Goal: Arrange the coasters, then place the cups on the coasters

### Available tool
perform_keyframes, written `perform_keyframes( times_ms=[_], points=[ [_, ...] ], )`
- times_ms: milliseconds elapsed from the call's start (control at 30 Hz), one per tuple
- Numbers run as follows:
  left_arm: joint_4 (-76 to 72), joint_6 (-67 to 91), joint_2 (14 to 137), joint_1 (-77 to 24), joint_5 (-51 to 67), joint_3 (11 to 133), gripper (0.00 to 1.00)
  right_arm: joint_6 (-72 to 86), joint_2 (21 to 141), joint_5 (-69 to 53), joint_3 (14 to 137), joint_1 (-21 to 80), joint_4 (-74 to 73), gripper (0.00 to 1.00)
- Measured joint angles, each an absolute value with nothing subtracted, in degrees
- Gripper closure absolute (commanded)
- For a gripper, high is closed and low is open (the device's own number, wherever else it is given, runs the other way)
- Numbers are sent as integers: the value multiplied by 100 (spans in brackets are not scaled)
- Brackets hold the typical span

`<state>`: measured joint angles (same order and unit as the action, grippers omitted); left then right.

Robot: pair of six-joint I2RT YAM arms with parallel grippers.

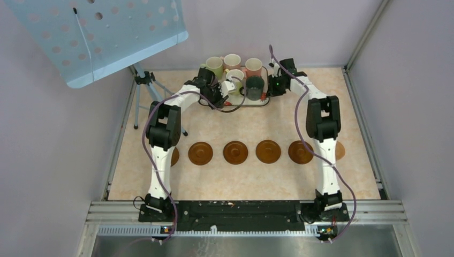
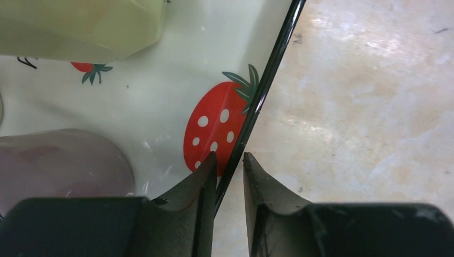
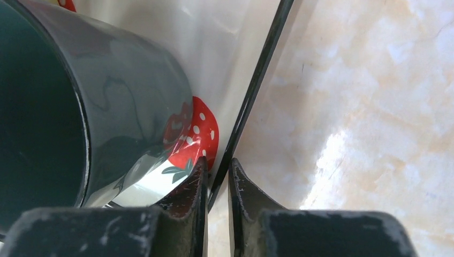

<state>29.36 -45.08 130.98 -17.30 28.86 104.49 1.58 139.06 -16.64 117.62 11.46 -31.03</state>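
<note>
The tray (image 2: pixel 160 91) sits at the far end of the bench (image 1: pixel 241 126), crowded with cups (image 1: pixel 232 61), the dark cup (image 3: pixel 107 107) by its right rim. The left gripper (image 2: pixel 229 160) and right gripper (image 3: pixel 218 163) each pinch its black rim. Nearer, the coasters (image 1: pixel 235 152) lie in a row on the bench, the end ones partly hidden behind the arms. The walls are lilac.

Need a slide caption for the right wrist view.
Right claw clamped on the tray rim, dark cup standing just inside it.
</note>
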Motion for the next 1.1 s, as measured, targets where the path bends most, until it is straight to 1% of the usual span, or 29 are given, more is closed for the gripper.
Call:
perform_keyframes(
  times_ms=[33, 200, 400, 700, 800, 933, 1100],
  points=[
    [2923, -4536, 13026, -1761, 2893, 10353, 74, 207, 13806, -1643, 11583, 1144, -3052, 100],
    [2908, -4628, 12682, -2014, 2915, 9865, 79, 252, 13349, -1616, 10831, 1061, -2945, 100],
    [3057, -4606, 12403, -2480, 3022, 9459, 82, 137, 12634, -1627, 9712, 823, -2886, 100],
    [2989, -4333, 12022, -3162, 3127, 8849, 81, -110, 11590, -1660, 8195, 429, -2897, 100],
    [3035, -4174, 12011, -3262, 3212, 8827, 79, -150, 11332, -1658, 7832, 351, -2871, 100],
    [3068, -3962, 12014, -3275, 3214, 8833, 75, -150, 11161, -1669, 7596, 281, -2880, 100],
    [3177, -3706, 12084, -3275, 3105, 8971, 75, -150, 11157, -1772, 7579, 233, -2867, 94]
  ],
)
